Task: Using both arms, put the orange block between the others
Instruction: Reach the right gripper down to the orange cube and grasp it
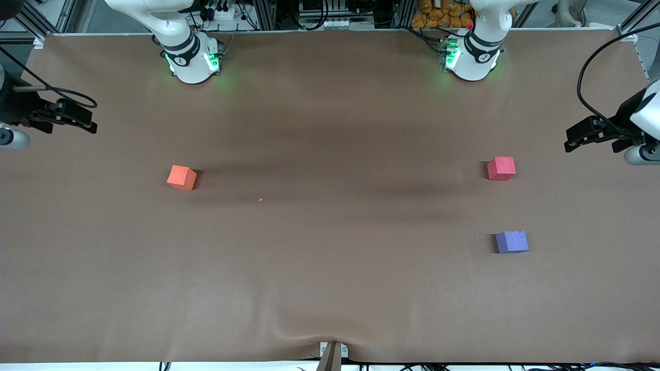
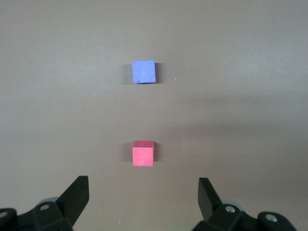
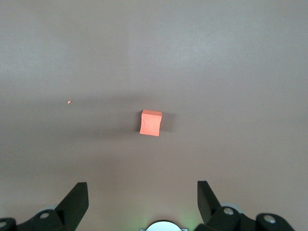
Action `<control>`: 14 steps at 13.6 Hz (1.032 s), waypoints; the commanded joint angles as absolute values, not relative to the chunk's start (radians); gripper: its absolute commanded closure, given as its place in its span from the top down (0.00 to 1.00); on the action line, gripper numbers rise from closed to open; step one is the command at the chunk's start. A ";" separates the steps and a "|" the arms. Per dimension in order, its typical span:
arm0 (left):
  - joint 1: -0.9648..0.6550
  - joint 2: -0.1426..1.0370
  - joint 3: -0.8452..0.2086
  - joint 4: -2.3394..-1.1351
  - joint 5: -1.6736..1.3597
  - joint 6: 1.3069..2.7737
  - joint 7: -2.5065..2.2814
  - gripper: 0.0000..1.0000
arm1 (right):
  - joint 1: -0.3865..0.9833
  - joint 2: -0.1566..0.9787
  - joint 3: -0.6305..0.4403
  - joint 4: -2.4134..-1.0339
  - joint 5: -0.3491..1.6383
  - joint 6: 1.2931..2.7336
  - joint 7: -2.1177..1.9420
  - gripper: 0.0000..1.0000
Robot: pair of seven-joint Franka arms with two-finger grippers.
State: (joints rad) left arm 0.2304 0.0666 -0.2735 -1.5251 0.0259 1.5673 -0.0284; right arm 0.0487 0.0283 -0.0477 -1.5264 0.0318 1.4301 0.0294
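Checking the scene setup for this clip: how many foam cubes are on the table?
3. The orange block lies toward the right arm's end; the red-pink cube and the blue-purple cube lie toward the left arm's end, the blue-purple one nearer the front camera. None appears hidden.

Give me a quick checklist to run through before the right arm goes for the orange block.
1. Right gripper open and holding nothing: ok.
2. Orange block alone on the brown table toward the right arm's end, nothing touching it: ok.
3. Orange block squared to the right gripper: not ok, it sits slightly turned.
4. Gap between the red-pink cube and the blue-purple cube free for a block: ok.
5. Left gripper open, waiting at the left arm's end of the table, out of the way: ok.
6. Small orange crumb on the table near the orange block: cannot tell if it matters.
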 commanded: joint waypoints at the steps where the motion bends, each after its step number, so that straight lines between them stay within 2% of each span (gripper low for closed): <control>1: 0.245 0.098 -0.281 -1.502 0.009 1.580 -0.041 1.00 | 0.040 0.083 -0.046 -1.519 0.017 1.453 0.032 1.00; 8: 0.233 0.100 -0.290 -1.502 0.011 1.631 -0.028 1.00 | 0.051 0.265 -0.048 -1.541 0.026 1.447 0.032 1.00; 14: 0.242 0.095 -0.293 -1.505 0.008 1.626 -0.015 1.00 | 0.045 0.295 -0.046 -1.793 0.057 1.600 0.043 1.00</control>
State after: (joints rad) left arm 0.2319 0.1015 -0.2917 -1.5133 0.0219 1.6292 -0.0278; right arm 0.0511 0.3241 -0.0481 -1.6978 0.0390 1.5529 0.0296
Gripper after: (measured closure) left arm 0.000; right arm 0.000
